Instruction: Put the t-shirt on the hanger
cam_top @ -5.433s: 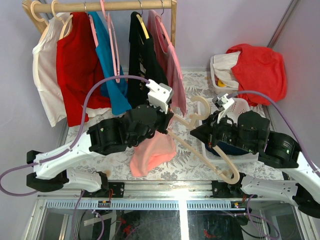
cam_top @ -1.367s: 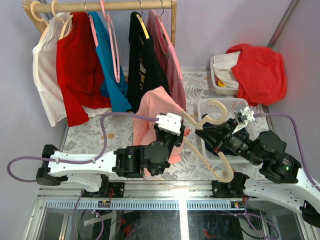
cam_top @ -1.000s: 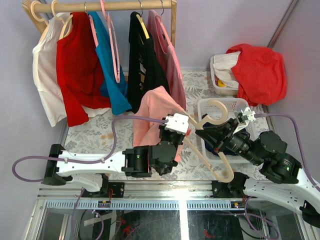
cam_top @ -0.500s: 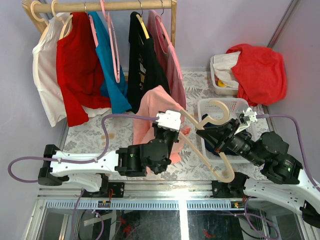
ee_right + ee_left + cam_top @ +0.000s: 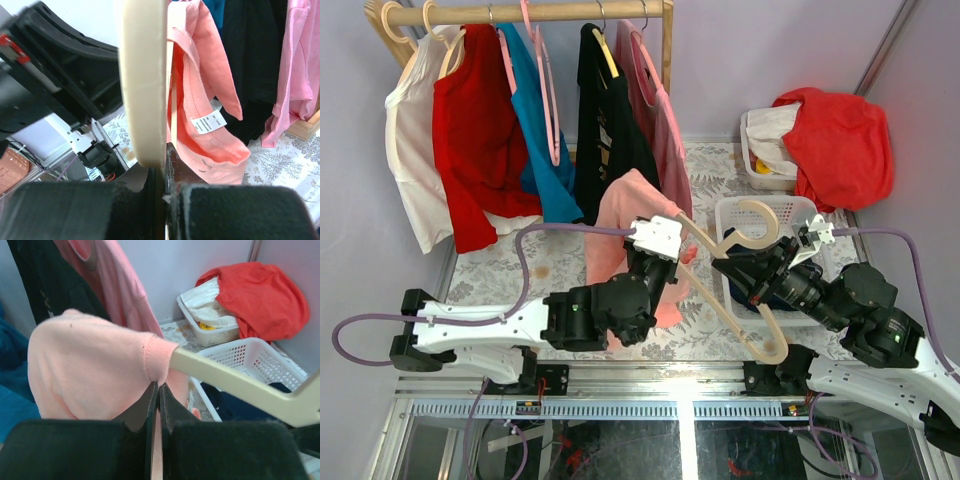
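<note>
Nearest the arm bases, the left gripper [image 5: 661, 276] is clamped on a fold of the plain salmon-pink short-sleeved t-shirt [image 5: 623, 215]. In the left wrist view its black fingers [image 5: 135, 417] press together with a thin strip of pink cloth between them, just under a ribbed edge of the garment [image 5: 90, 370]. To its right, the right gripper [image 5: 740, 272] is closed on the pale cream wood-look hanger [image 5: 700, 240] with broad curved arms. The right wrist view shows that hanger [image 5: 142, 75] edge-on, rising from between the jaws.

The hanger is held above the table. Its thick hook is over the white lattice basket [image 5: 795, 208], one arm slants down toward the near edge and the other reaches left into the t-shirt. In the left wrist view this arm [image 5: 240, 385] disappears inside the ribbed opening; whether that is neck or sleeve cannot be told. The cloth humps over the arm's end and hangs limp above the leaf-patterned table cover [image 5: 550, 265]. A white label [image 5: 209, 121] shows on the shirt's inside.

Beyond the basket stands a smaller white bin [image 5: 752, 150] heaped with white cloth and a red cloth [image 5: 840, 130]. Farthest back, a wooden rail [image 5: 550, 12] carries a bright red shirt [image 5: 470, 130], a blue top [image 5: 535, 130], a black garment [image 5: 605, 120] and a pale pink top [image 5: 665, 140].
</note>
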You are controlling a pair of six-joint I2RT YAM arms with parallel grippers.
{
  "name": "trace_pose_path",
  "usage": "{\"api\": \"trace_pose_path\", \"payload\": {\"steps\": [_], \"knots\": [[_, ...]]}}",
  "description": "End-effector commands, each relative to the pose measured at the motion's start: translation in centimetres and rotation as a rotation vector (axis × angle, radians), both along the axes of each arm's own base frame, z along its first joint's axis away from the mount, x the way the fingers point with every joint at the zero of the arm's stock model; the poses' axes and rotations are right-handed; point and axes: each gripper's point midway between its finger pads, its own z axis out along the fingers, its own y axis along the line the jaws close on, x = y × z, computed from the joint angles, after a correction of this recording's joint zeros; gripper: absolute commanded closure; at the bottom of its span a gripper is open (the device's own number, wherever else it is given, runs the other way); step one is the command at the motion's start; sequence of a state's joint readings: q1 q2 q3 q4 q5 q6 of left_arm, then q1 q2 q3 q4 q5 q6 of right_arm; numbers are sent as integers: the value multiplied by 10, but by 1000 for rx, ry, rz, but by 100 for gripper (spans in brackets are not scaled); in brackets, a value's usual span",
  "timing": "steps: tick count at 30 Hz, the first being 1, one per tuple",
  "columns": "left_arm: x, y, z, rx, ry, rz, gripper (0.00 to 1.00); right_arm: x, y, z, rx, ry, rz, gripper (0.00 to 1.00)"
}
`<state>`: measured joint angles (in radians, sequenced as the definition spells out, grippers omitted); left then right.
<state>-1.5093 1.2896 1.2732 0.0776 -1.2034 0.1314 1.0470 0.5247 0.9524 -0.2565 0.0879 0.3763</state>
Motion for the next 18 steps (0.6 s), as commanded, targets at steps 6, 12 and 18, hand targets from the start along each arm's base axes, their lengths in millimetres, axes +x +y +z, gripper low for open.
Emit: {"api": "trace_pose_path", "payload": {"steps": [6, 12, 18], "knots": [[-17, -17, 52, -90, -11, -129, 100, -2, -1, 46, 119, -75, 6, 100], [-30, -38, 57, -71, 1, -199, 100, -3, 3, 49, 117, -74, 23, 100], [-47, -63, 60, -86, 16, -298, 100, 0, 14, 49, 89, -54, 36, 100]]}}
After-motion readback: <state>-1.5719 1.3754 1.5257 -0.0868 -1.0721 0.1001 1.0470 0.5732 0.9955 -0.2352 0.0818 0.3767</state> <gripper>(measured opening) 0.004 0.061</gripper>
